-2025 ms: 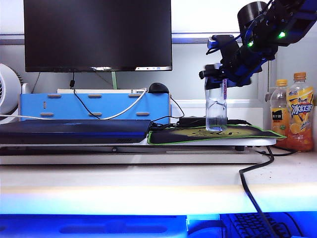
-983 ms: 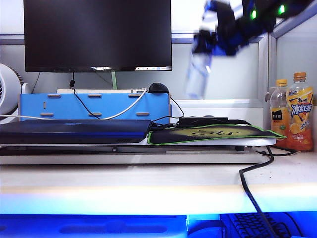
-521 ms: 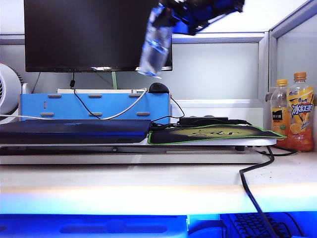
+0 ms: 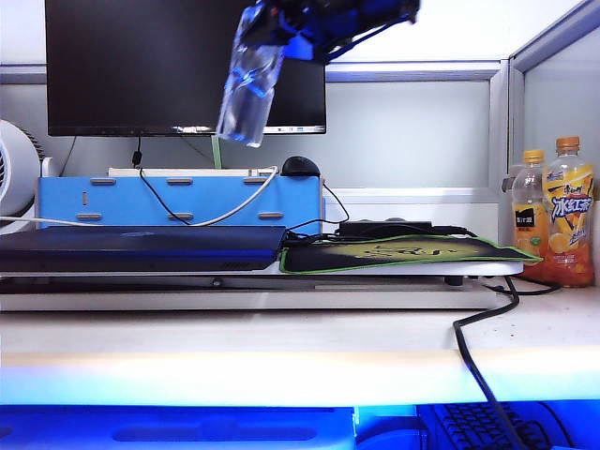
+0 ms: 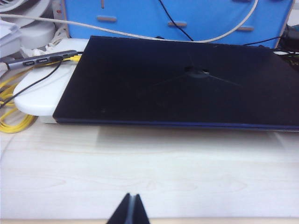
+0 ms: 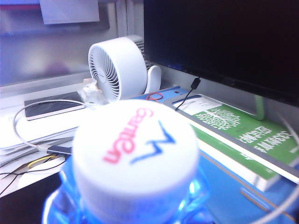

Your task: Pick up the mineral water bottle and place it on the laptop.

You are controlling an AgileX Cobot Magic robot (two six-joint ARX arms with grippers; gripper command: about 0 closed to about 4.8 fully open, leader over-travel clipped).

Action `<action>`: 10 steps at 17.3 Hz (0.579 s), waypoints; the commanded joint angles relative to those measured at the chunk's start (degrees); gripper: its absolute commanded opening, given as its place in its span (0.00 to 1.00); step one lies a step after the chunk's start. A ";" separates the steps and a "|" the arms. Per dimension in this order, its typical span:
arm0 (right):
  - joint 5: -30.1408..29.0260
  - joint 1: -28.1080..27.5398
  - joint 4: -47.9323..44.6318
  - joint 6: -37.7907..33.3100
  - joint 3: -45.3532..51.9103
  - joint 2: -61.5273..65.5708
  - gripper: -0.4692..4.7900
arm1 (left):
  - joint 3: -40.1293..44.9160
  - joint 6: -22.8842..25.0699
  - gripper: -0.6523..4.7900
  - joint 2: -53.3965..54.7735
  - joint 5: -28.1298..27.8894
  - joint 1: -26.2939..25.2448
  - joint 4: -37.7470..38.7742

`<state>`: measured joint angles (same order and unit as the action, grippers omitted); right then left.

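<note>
The mineral water bottle [image 4: 248, 89], clear with a white cap [image 6: 135, 149], hangs tilted high in the air in front of the monitor, above the right part of the laptop [image 4: 141, 246]. My right gripper [image 4: 281, 28] is shut on the bottle's upper part at the top edge of the exterior view; its fingers are hidden in the right wrist view behind the cap. The laptop [image 5: 177, 84] lies closed, a flat dark slab with nothing on it. My left gripper [image 5: 131, 198] hangs shut over the pale tabletop in front of the laptop, away from the bottle.
A large black monitor [image 4: 185, 66] stands behind a blue box [image 4: 178, 202]. A green-edged mouse mat [image 4: 403, 253] lies right of the laptop, with two orange juice bottles [image 4: 567, 211] at the far right. A white fan [image 6: 117, 67] and a black cable [image 4: 478, 356] are nearby.
My right arm has lifted the bottle off the mouse mat and swung it left, from the right side to in front of the monitor. The left arm has stayed still.
</note>
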<state>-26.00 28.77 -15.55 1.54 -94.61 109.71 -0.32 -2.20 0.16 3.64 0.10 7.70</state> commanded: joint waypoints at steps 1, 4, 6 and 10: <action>0.63 2.12 -2.93 -0.02 -2.56 1.62 0.49 | -0.09 0.04 0.12 -0.11 0.22 0.00 -0.44; 1.95 3.98 -2.19 -0.02 -4.87 5.22 0.49 | -0.09 0.04 0.12 -0.11 0.22 -0.02 -0.46; 3.04 4.83 -2.14 0.00 -5.11 7.15 0.49 | -0.09 0.04 0.12 -0.11 0.22 -0.02 -0.46; 3.43 6.27 0.07 0.26 -5.14 10.10 0.49 | -0.09 0.04 0.12 -0.11 0.24 -0.02 -0.46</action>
<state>-22.22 34.65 -12.80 1.61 -99.02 120.11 -0.32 -2.20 0.16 3.68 0.10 7.70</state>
